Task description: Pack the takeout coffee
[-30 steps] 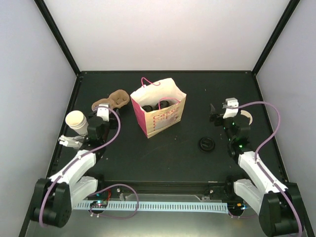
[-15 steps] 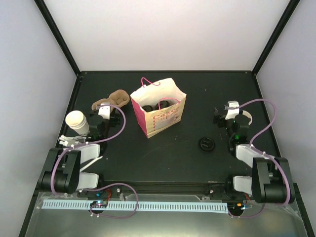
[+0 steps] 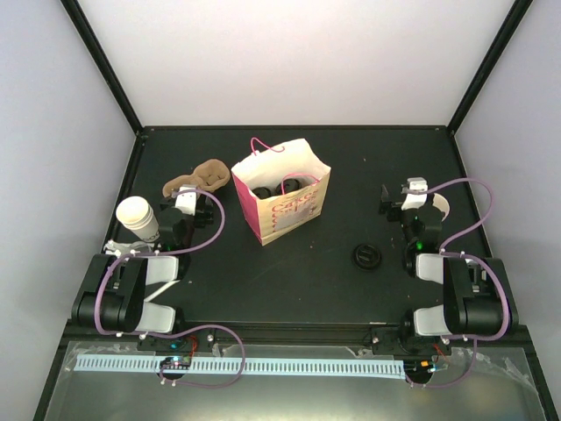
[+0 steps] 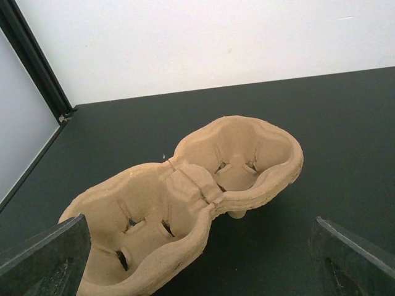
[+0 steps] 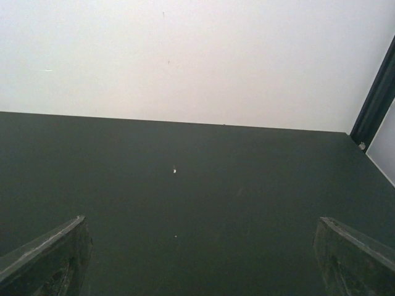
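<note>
One takeout coffee cup (image 3: 136,215), with a cream-white round top, is seen standing upright on the dark counter (image 3: 359,167). It is near the left edge, just left of the left arm (image 3: 186,203) and apart from it. It is not held and is not in the tray.

The brown pulp tray (image 4: 191,197) lies on the counter further back, ahead of the left arm. Both pockets are shown empty in the left wrist view. Its right end sits just beside the paper bag (image 3: 282,195); whether they touch cannot be told.

The bag, white with pink print and pink handles, stands open near the middle of the counter. Dark shapes are seen inside it but cannot be identified.

A small black round lid (image 3: 366,256) lies flat on the counter between the bag and the right arm (image 3: 408,196), touching neither.

The left arm's jaws are spread wide apart, with one tip at each lower corner of the left wrist view. Nothing is gripped and the tray is not touched.

The right arm's jaws are likewise spread wide and hold nothing. Only bare counter and the white back wall are shown ahead of them.

Both arms are folded low over their bases.
</note>
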Robot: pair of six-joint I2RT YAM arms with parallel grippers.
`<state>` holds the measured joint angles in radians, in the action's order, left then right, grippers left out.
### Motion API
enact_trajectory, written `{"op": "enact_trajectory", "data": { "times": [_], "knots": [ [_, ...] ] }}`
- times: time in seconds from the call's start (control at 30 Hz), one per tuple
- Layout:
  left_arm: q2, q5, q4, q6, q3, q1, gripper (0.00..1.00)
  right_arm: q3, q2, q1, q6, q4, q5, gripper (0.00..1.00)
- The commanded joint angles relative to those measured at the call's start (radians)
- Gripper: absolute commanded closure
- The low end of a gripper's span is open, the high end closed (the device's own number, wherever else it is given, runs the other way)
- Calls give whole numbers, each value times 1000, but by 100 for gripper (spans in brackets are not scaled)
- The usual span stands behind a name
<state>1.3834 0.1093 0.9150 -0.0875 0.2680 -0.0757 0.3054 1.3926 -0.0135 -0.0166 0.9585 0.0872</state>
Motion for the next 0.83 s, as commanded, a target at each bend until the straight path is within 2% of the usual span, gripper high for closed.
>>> {"op": "enact_trajectory", "data": {
  "times": [0.0,0.8],
  "knots": [
    [0,-31,52,-8,23,10,1,-18,8,-5,19,48,-29,0],
    [0,-39,45,-4,28,16,1,-15,7,-4,16,41,-29,0]
  ]
}}
